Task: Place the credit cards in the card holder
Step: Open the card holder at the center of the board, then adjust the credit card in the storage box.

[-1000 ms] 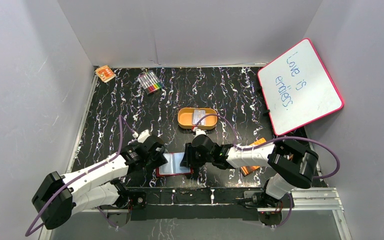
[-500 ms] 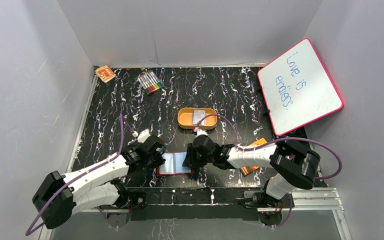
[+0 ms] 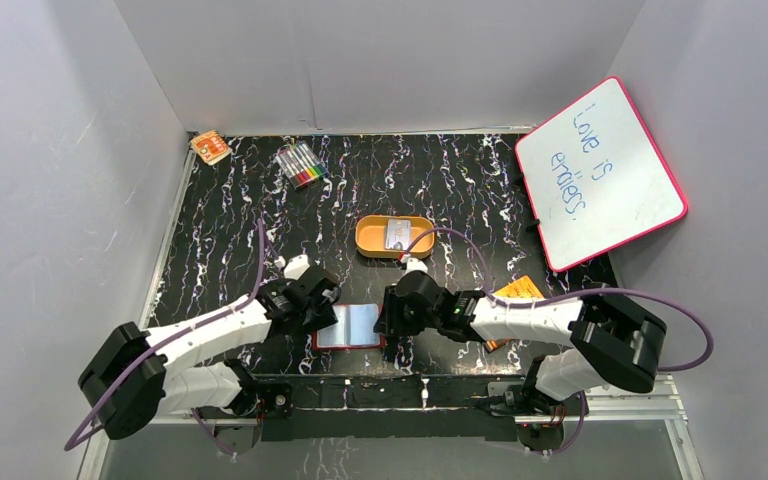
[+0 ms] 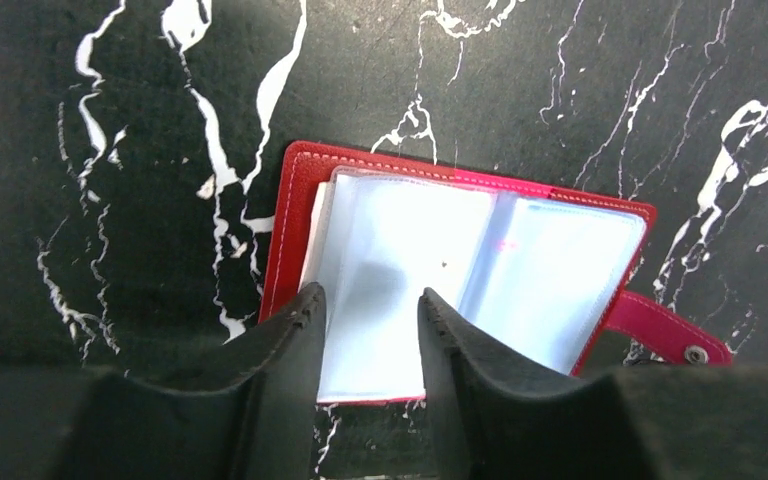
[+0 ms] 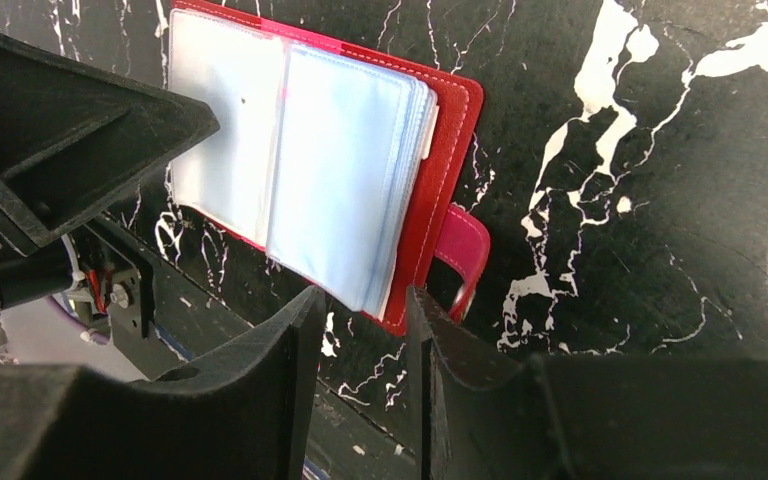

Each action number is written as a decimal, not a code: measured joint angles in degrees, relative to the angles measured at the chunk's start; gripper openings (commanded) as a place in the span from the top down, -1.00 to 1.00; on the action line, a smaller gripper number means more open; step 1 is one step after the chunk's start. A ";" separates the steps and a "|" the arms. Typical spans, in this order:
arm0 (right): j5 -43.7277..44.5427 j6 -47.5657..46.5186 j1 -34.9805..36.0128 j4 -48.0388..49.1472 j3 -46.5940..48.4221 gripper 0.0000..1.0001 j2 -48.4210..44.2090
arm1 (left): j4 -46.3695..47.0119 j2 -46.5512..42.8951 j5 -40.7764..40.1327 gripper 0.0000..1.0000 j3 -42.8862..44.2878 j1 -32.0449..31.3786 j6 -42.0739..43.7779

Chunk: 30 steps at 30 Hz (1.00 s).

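The dark red card holder point(image 3: 348, 327) lies open on the table near the front edge, pale pockets facing up. My left gripper point(image 3: 326, 308) is at its left end. In the left wrist view the jaws point(image 4: 370, 305) are apart and empty, over the left pocket of the holder point(image 4: 560, 260). My right gripper point(image 3: 387, 317) is at the holder's right end. In the right wrist view its jaws point(image 5: 363, 305) are apart and empty, just off the holder's point(image 5: 450, 130) edge near the closing tab point(image 5: 465, 250). A pale credit card point(image 3: 397, 235) lies in the orange tin point(image 3: 370, 238).
An orange booklet point(image 3: 515, 293) lies partly under the right arm. A pink-framed whiteboard point(image 3: 600, 165) leans at the right. A marker pack point(image 3: 301, 163) and a small orange box point(image 3: 210, 147) lie at the back left. White walls enclose the table.
The right gripper has drawn back to the right, off the holder's pockets, so more of the open holder shows. The left gripper has hardly shifted.
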 measured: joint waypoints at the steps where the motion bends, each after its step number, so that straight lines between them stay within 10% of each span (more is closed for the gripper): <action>1: 0.13 -0.02 0.00 -0.39 0.00 0.09 -0.61 | -0.61 -0.79 -0.11 0.06 0.00 0.00 0.09; 11: 1.25 -2.43 0.00 -5.55 1.60 0.04 -3.06 | -7.82 -10.82 -0.59 -0.01 3.56 0.00 0.79; 22: 2.56 -4.50 -5.70 -9.46 6.51 -0.08 -5.49 | 4.15 -2.47 5.49 0.78 0.50 0.00 3.23; 30: 3.34 -8.96 -16.65 -14.60 14.80 -0.23 -6.56 | 2.86 -5.44 3.80 0.52 -3.61 0.07 2.03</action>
